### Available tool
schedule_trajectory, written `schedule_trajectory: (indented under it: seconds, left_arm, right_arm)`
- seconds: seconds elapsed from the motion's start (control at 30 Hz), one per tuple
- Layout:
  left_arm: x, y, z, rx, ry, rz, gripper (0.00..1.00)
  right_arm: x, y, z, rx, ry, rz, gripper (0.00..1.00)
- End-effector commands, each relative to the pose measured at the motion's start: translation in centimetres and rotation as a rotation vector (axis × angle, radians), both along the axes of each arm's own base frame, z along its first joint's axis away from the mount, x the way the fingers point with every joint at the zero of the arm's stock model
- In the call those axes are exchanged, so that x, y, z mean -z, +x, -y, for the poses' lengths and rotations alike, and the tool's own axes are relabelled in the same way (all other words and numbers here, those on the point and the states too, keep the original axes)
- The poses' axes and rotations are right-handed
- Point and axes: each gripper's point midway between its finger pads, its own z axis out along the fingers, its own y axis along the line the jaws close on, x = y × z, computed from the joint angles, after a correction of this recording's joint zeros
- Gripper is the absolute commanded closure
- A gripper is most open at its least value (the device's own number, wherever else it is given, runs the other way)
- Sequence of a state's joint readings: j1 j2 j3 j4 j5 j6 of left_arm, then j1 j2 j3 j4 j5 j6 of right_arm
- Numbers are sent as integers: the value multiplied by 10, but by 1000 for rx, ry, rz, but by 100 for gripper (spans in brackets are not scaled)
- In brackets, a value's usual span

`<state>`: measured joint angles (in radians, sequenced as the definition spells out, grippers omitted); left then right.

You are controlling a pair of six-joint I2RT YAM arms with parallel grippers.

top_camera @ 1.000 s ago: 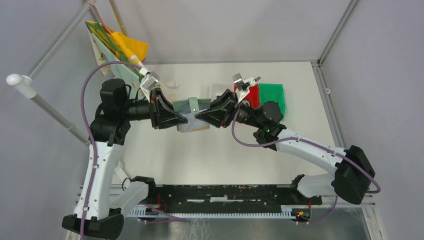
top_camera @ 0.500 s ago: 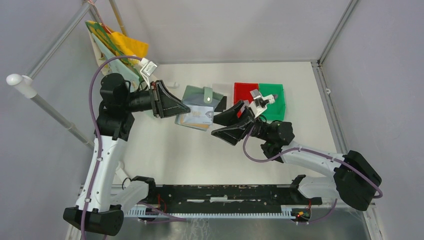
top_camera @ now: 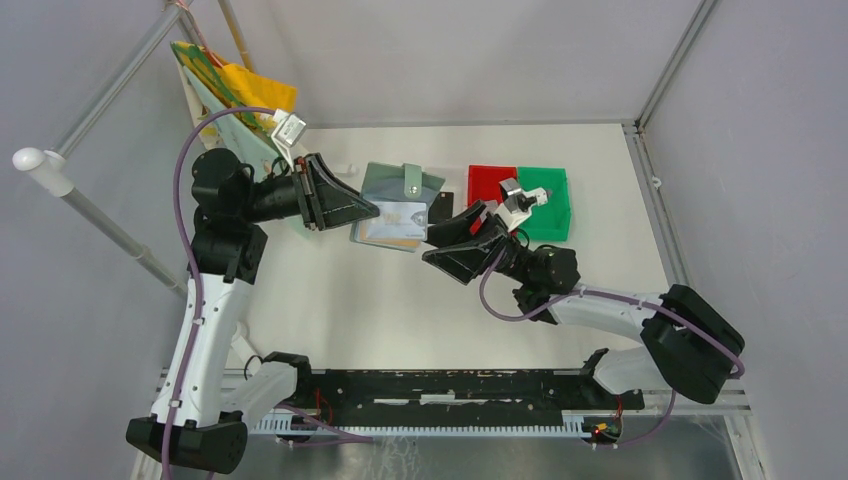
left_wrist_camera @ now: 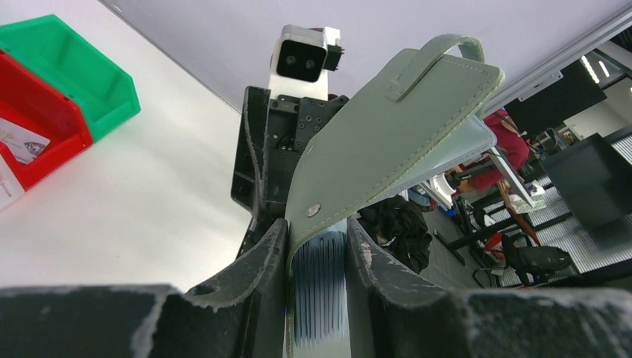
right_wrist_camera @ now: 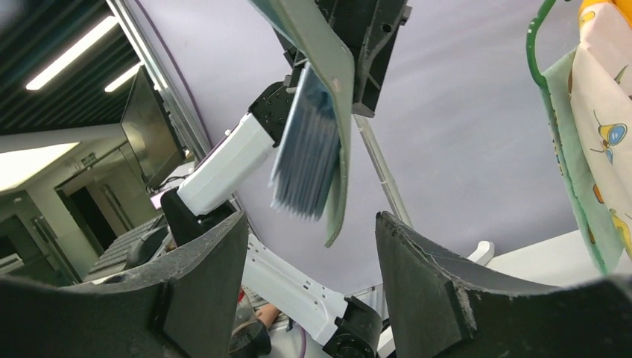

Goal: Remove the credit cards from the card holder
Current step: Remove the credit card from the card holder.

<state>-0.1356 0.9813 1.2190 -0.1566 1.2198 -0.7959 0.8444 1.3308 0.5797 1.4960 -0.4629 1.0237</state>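
Observation:
The grey-green card holder [top_camera: 400, 190] hangs open in the air, held at its left edge by my left gripper [top_camera: 372, 212]. In the left wrist view the gripper [left_wrist_camera: 317, 239] is shut on the holder's bluish pleated pockets, with the flap [left_wrist_camera: 395, 127] and its tab standing up. My right gripper [top_camera: 430, 245] is open and empty just right of the holder; in the right wrist view [right_wrist_camera: 311, 220] the holder [right_wrist_camera: 313, 149] hangs above the jaws, apart from them. A silvery-white card [left_wrist_camera: 19, 142] lies in the red bin. A small dark rectangle [top_camera: 441, 209], perhaps the black card, shows by the holder's right edge. The tan-gold card is not identifiable.
A red bin [top_camera: 488, 180] and a green bin [top_camera: 550, 200] stand behind the right gripper. A colourful cloth on a hanger [top_camera: 235, 95] hangs at the back left and also shows in the right wrist view [right_wrist_camera: 596, 134]. A white pole [top_camera: 90, 215] runs along the left.
My right gripper has left the holder's right edge, drawn back to the right and opened. My left gripper has carried the holder back and up, and its flap is still open.

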Motion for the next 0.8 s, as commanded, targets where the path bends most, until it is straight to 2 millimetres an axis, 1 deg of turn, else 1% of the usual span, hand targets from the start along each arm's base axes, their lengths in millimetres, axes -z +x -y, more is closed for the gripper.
schedule_trajectory:
  seconds: [0.0,0.13,0.37,0.47,0.63,0.77]
  left_arm:
    - [-21,-7,-1,-13,-38,51,98]
    - [-21,-7,-1,-12,-38,56,98]
    - [-22,-7,-1,-15,-38,67,98]
    - [-22,-7,-2,-16,-37,75,98]
    - [-21,-7,-2,-17,-35,78,98]
    - [-19,-6,-2,-18,-30,83,98]
  right_arm:
    - [-29,-3,7,-17,121,6,32]
    - [-33,-5,3,-52,147,-2,32]
    - [-42,-19,4,-132,203,20,32]
    - [-45,-27,10,-165,237,29,34]
    - [-50,-29,12,-174,252,27,39]
    - [-54,-33,16,-188,270,38,36]
